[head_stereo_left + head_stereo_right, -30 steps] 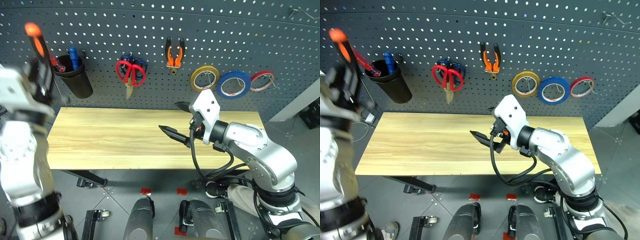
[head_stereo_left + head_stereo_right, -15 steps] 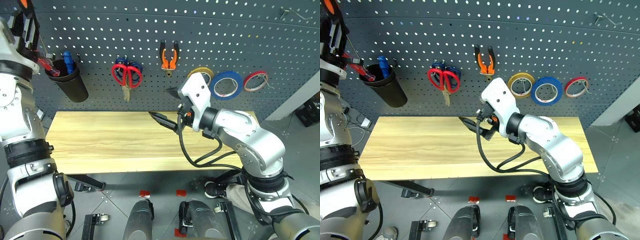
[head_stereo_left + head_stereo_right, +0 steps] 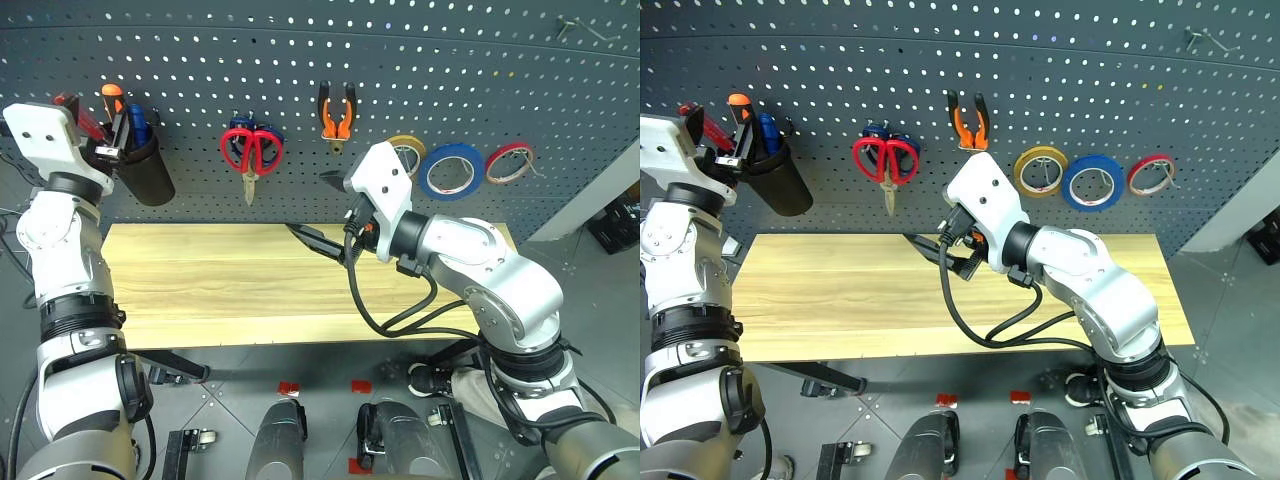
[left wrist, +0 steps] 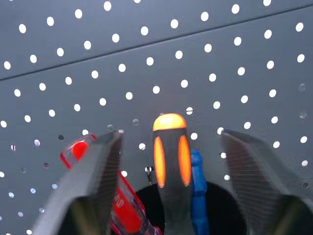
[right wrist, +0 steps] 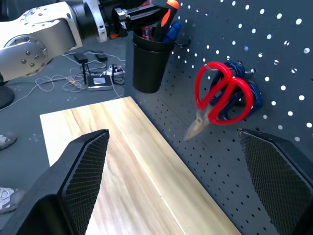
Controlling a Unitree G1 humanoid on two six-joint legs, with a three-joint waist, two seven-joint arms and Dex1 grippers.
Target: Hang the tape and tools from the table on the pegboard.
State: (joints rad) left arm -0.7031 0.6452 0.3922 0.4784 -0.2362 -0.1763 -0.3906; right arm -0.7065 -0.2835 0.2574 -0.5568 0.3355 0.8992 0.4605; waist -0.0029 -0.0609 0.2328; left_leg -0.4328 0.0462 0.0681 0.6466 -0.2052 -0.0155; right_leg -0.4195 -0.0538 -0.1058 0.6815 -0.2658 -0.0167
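Left hand [image 4: 168,147] spread wide around the screwdriver [image 4: 170,161] standing in the black cup [image 3: 145,172] on the pegboard [image 3: 450,70] — fingers apart from the handle; right hand [image 3: 318,220] wide open above the bare bench [image 3: 220,290].

Grey-blue dotted pegboard [image 3: 200,60], blue tape [image 3: 455,170], red scissors [image 3: 251,152], black-and-orange screwdriver [image 4: 169,161]

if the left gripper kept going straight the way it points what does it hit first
Probably the screwdriver: its black-and-orange handle stands right between the open left gripper's fingers, in the black cup. Beyond it is the pegboard. Depth is hard to judge here.
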